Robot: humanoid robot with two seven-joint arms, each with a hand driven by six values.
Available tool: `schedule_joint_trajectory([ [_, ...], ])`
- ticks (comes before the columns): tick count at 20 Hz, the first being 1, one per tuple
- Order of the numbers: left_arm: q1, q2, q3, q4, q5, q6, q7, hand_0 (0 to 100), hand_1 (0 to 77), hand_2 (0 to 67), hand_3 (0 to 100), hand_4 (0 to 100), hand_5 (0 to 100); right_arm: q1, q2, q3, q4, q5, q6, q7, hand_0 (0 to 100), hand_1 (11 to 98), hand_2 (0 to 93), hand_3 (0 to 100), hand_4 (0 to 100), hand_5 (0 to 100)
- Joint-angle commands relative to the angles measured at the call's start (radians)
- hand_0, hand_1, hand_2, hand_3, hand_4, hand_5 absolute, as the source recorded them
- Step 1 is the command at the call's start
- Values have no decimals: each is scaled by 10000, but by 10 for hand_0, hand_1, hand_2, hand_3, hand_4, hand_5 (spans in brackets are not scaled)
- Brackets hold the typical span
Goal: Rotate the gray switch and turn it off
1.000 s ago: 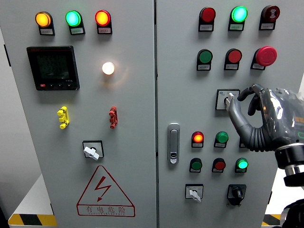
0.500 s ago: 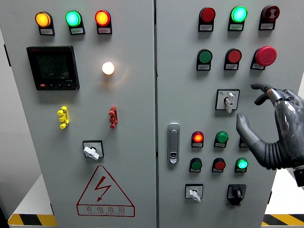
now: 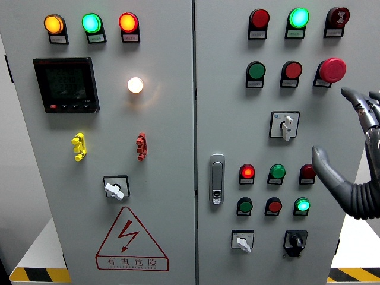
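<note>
Right hand (image 3: 356,148), fingers spread and seemingly empty, sits apart from gray switch (image 3: 285,125).

Cabinet (image 3: 166,249): pale grey. Warning triangle (image 3: 131,238): red outline. Floor strip (image 3: 39,274): yellow-black stripes. Mushroom button (image 3: 332,69): red. Robot hand (image 3: 356,160): dark grey.

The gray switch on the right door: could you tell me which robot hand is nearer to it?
Right. The right hand hangs open, off to the right of the gray switch, not touching it. The left hand is not in view.
</note>
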State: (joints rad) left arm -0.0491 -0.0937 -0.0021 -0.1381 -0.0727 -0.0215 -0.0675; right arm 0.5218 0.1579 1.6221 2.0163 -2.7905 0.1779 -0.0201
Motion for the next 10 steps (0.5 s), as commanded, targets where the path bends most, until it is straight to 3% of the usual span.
schedule_joint_trajectory([
  [1,0,1,6,0,6,0,0,0,0,132,183,96,118,-18,1,8,71,2,16,1,482,390,94,95,86,183],
  [10,15,-14,6,0,-9,0,0,0,0,132,183,96,117,-79,1,54,270,-120,31,-14,471,405,82,83,78,164],
])
